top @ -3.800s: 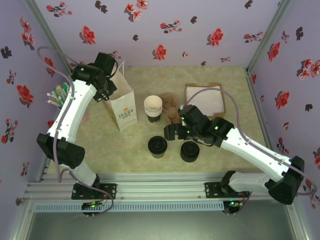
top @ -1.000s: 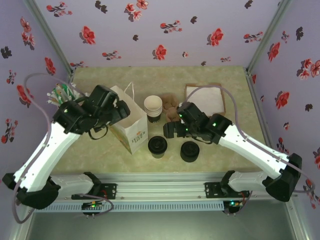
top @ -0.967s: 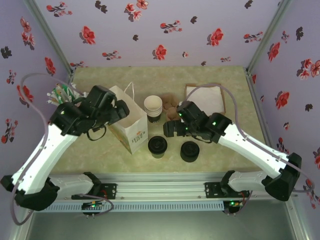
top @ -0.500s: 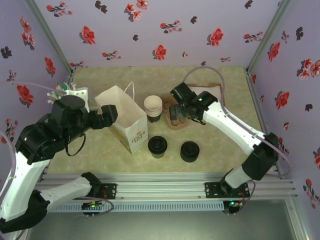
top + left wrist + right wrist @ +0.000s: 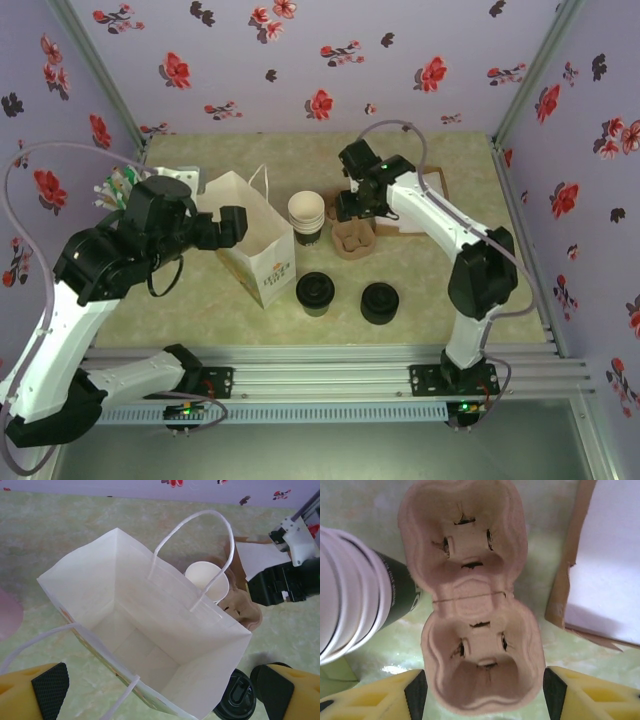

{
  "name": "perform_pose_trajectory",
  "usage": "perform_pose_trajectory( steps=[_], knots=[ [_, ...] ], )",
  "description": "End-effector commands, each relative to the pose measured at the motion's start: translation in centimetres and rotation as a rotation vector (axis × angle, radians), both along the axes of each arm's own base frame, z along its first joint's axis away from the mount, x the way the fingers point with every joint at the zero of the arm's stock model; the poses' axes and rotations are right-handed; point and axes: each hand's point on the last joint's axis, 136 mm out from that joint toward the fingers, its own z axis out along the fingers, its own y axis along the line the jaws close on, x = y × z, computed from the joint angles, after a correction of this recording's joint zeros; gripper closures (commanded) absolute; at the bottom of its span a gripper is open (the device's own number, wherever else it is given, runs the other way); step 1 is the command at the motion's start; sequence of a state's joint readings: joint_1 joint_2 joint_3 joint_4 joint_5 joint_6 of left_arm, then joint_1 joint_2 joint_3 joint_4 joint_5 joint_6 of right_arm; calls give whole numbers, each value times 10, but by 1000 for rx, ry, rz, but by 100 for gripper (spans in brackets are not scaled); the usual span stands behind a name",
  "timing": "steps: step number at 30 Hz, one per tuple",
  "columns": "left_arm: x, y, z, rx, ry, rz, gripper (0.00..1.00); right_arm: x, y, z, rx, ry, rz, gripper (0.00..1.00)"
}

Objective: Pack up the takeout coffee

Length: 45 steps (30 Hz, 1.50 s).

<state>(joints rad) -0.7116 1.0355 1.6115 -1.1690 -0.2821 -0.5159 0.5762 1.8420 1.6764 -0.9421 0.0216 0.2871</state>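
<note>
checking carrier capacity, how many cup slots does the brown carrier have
2: one slot at the carrier end away from the right gripper, one at the end nearest it. Both empty.

You're looking at lilac walls (image 5: 320, 60) dotted with red and dark flowers, around a pale green, marbled table (image 5: 420, 310). Your paper bag (image 5: 150, 625) is white with an orange print on its side, the cup carrier (image 5: 475, 595) is tan brown, and the stacked cups (image 5: 350, 595) have cream rims over a dark wall. The takeout coffee (image 5: 316, 292) and spare lids (image 5: 380, 302) are black, and the right gripper (image 5: 482, 702) has yellow fingers (image 5: 365, 700) with black pads (image 5: 416, 692).
</note>
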Motion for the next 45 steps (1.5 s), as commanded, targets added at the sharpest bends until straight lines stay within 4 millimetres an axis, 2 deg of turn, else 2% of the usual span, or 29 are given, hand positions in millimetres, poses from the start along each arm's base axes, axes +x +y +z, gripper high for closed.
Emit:
perform_pose_trajectory(
  steps=[1,10,25,34,45],
  knots=[
    [2,-3,-6,-18,12,-10,0,8,11,-8,26,34,60,36],
    [2,-4,-23,-54,61,-5,1,26,18,-40,-19,91,59,46],
    [5,-1,-23,-73,70,7,1,31,23,-57,-31,129,55,52],
    [6,-1,-23,-80,72,7,1,31,21,-69,-59,153,55,52],
    [8,-2,-23,-86,75,7,1,31,21,-75,-71,164,57,52]
  ],
)
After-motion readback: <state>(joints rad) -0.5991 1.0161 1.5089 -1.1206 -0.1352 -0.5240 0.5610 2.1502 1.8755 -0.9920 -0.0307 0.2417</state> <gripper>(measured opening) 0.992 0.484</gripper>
